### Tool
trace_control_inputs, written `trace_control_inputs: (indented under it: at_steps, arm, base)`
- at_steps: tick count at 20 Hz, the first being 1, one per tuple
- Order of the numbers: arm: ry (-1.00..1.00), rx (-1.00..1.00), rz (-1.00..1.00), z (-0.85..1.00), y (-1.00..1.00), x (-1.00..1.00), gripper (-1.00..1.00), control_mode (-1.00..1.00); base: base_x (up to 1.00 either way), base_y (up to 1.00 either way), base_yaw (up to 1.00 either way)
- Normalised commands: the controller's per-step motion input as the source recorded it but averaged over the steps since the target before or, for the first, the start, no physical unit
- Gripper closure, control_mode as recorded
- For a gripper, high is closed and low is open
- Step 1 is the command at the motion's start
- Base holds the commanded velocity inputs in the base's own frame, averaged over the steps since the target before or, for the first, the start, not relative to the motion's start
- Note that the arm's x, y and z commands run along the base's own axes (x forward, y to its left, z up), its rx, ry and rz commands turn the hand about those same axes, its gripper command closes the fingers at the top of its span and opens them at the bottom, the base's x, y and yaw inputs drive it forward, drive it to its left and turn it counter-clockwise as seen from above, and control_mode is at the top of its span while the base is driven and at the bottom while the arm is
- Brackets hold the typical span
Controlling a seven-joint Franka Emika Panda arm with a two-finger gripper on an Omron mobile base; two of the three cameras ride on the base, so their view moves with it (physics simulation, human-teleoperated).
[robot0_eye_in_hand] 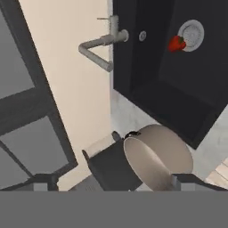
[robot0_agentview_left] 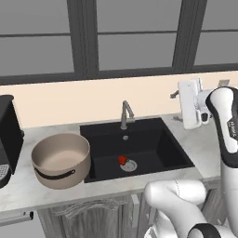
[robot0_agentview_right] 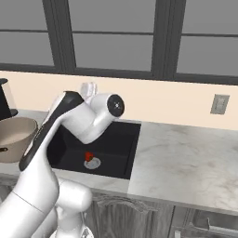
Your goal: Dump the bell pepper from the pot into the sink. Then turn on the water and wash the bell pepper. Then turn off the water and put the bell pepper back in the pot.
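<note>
The red bell pepper (robot0_agentview_left: pixel 122 160) (robot0_agentview_right: pixel 88 156) (robot0_eye_in_hand: pixel 176 43) lies on the floor of the black sink (robot0_agentview_left: pixel 158 144) (robot0_agentview_right: pixel 116 139) (robot0_eye_in_hand: pixel 147 58), touching the round silver drain (robot0_agentview_left: pixel 129 165). On the counter left of the sink stands the beige pot (robot0_agentview_left: pixel 60 160) (robot0_agentview_right: pixel 14 137) (robot0_eye_in_hand: pixel 156 160), upright with nothing inside. No water runs from the grey faucet (robot0_agentview_left: pixel 125 114) (robot0_eye_in_hand: pixel 100 46). My gripper (robot0_agentview_left: pixel 180 96) (robot0_eye_in_hand: pixel 116 182) hangs high near the front of the sink, aimed left across it. Its jaws are open and hold nothing.
A black appliance (robot0_agentview_left: pixel 7 135) (robot0_eye_in_hand: pixel 109 167) stands at the counter's far left beside the pot. A beige wall with dark-framed windows runs behind the faucet. Marble counter (robot0_agentview_right: pixel 186 162) stretches right of the sink, with an outlet (robot0_agentview_right: pixel 219 103) above it.
</note>
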Motion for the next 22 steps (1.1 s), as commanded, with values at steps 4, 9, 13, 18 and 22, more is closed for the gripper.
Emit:
trace_control_inputs:
  at_steps: [4,9,13,18,22]
  arm:
    - [-0.21,-0.41,0.52,0.48,0.86,0.0,-1.0,-1.0]
    - [-0.23,-0.61,0.41,0.09,1.0,-0.08,-1.0,-1.0]
    - [-0.26,-0.72,0.24,-0.26,0.97,-0.06,-1.0,-1.0]
    - [-0.14,-0.62,0.11,-0.63,0.46,0.0,-1.0,-1.0]
    - [-0.03,-0.37,0.0,-0.69,0.02,0.04,-1.0,-1.0]
  base:
    - [0.0,0.0,0.0]
    - [0.0,0.0,0.0]
    - [0.0,0.0,0.0]
    - [0.0,0.0,0.0]
    - [0.0,0.0,0.0]
